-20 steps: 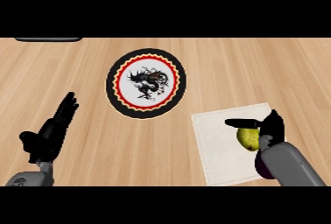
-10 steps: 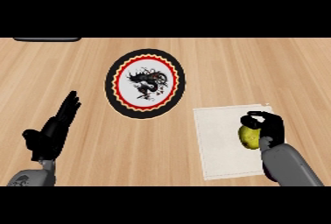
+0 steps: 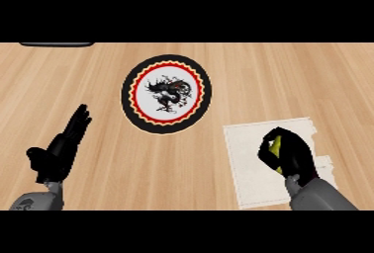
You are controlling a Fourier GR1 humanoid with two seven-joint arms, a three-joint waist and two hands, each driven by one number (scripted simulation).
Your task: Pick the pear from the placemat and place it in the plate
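My right hand (image 3: 294, 154) is curled round the yellow-green pear (image 3: 277, 146) over the white placemat (image 3: 252, 165) at the lower right; only a sliver of the pear shows between the fingers and thumb. The plate (image 3: 166, 93), black-rimmed with a red ring and a dark dragon figure on white, lies up and to the left of the placemat, apart from it. My left hand (image 3: 61, 150) rests open at the lower left with its fingers straight, pointing away.
The wooden counter (image 3: 292, 79) spreads around the plate and the placemat. A dark flat object (image 3: 57, 44) pokes in at the top left edge.
My right hand's fingers have closed round the pear, which now is mostly hidden. The left hand has stayed where it was.
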